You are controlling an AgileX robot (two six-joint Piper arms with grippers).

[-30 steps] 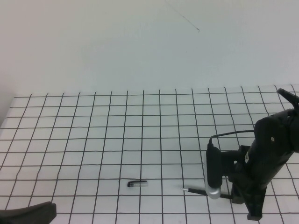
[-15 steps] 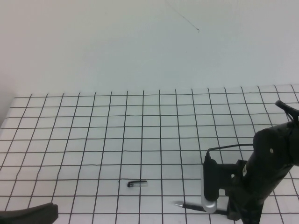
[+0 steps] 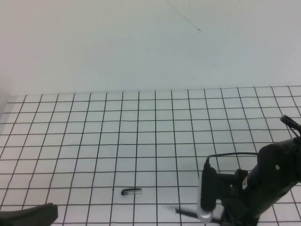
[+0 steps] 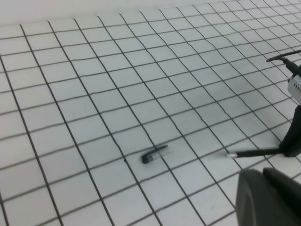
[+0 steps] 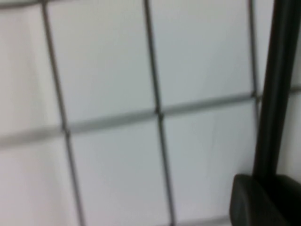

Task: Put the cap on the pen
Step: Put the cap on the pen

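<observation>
At the near right of the table (image 3: 94, 141), I am seeing the pen (image 3: 186, 212) sticking out leftward from under my right arm, its silvery tip pointing toward the cap (image 3: 131, 191). The right gripper (image 4: 294, 146) is pinching the pen at its back end, and in the left wrist view the pen is jutting out level just above the grid. The cap is lying flat on the grid, apart from the pen tip, to its left. The left gripper (image 4: 270, 197) is sitting at the near left edge, well apart from the cap; I cannot tell whether it is spread or pressed together.
</observation>
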